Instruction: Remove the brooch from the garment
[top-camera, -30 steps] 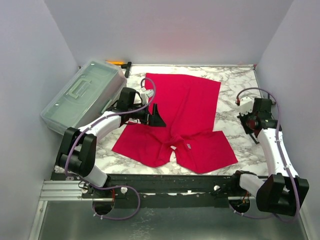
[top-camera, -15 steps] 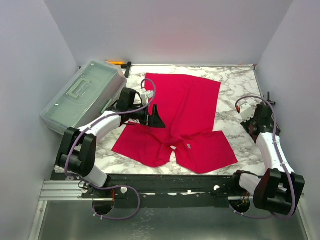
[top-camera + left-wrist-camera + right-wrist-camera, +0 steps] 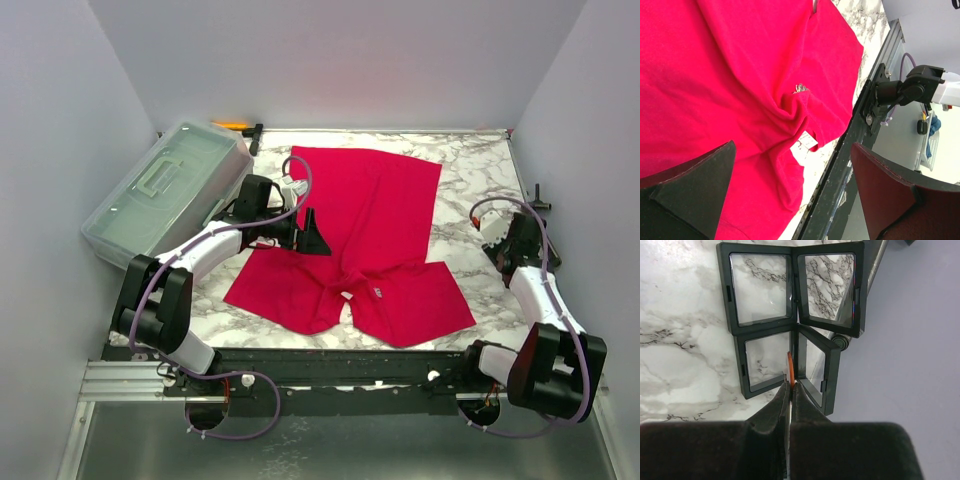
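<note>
Red garment (image 3: 370,230) lies mid-bench, brooch (image 3: 800,88) in its bunched folds near the front edge. Left gripper (image 3: 312,236) gapes wide, empty, over the cloth; right gripper (image 3: 789,387), by the right edge, pinches a thin orange sliver (image 3: 789,362) above black frames (image 3: 795,290).

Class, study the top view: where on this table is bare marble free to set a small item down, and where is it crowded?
Widest bare marble: between the T-shirt and the right arm. A smaller patch lies front-left, between the sleeve and the left arm. Crowded: rear left, around the clear box and the left gripper.
</note>
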Robot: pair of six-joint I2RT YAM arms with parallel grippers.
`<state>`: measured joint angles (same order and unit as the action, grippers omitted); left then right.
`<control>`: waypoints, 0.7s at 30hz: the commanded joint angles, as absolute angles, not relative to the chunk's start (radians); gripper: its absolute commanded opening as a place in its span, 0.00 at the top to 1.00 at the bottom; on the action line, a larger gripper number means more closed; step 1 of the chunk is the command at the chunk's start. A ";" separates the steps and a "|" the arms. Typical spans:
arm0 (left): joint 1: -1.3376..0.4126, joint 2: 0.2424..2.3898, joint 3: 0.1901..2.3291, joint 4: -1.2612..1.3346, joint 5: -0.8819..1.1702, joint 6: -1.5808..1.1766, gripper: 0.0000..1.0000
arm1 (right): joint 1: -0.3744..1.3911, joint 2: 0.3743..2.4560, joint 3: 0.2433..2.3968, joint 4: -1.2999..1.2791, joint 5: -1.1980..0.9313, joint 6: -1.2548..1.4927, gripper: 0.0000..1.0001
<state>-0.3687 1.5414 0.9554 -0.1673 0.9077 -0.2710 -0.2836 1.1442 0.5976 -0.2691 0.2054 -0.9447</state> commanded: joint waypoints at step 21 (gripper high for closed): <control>-0.370 1.543 0.979 -0.177 0.934 -0.262 0.01 | -0.327 1.247 0.524 -0.072 0.258 -1.028 0.99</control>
<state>-0.3687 1.5414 0.9585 -0.1677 0.9081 -0.2714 -0.3161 1.2213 0.5385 -0.1177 0.2398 -1.0142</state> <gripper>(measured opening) 0.986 0.010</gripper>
